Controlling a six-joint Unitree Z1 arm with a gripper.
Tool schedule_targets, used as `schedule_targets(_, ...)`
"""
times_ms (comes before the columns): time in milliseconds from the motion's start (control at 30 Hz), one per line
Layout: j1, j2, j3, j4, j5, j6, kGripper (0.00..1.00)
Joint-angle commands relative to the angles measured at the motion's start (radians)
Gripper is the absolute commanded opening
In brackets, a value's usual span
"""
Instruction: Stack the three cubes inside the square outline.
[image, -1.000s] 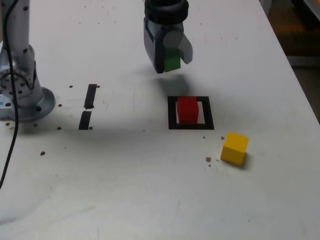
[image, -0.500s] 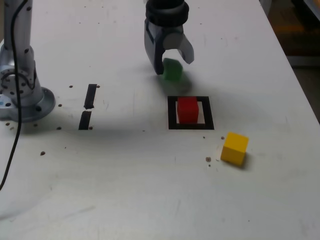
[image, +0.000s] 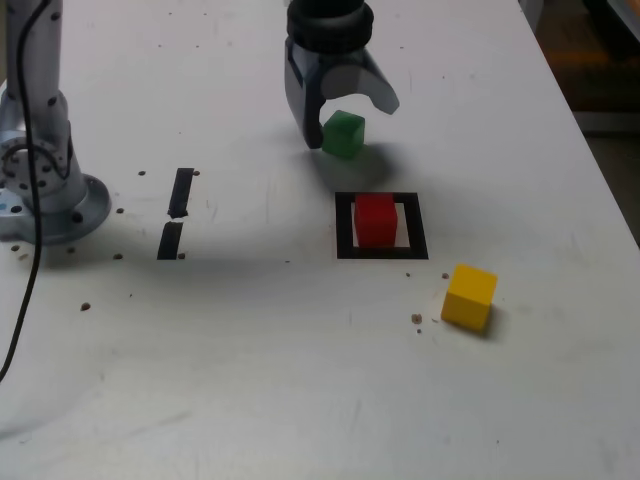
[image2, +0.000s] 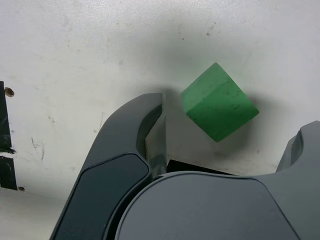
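Note:
The green cube (image: 344, 134) lies on the white table just beyond the square outline (image: 381, 253), turned at an angle. My gripper (image: 350, 120) hangs over it, open, and neither finger touches it. The wrist view shows the green cube (image2: 220, 102) free between the dark fingers (image2: 142, 130). The red cube (image: 376, 220) sits inside the black tape outline. On the table nearer the camera, toward the exterior view's right, stands the yellow cube (image: 469, 296), outside the outline.
The arm's metal base (image: 45, 190) and a black cable (image: 25, 290) stand at the exterior view's left. Two short black tape strips (image: 180, 192) lie between base and outline. The table's edge (image: 600, 170) runs along the right.
The jaws have opened and let go of the green cube, which dropped from between them onto the table beyond the outline. The red and yellow cubes have not moved.

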Motion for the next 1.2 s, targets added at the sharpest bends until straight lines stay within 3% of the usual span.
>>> schedule_targets(0,-0.005,-0.032,0.004,0.003,0.000,0.001,0.90)
schedule_targets(233,-0.084,-0.105,-0.019,0.034,-0.016,-0.009,0.90)
schedule_targets(500,-0.218,-0.111,-0.085,0.050,-0.065,-0.024,0.91)
schedule_targets(967,-0.414,0.014,-0.286,0.153,-0.096,-0.045,0.91)
schedule_targets(1167,-0.477,0.088,-0.380,0.168,-0.107,-0.046,0.97)
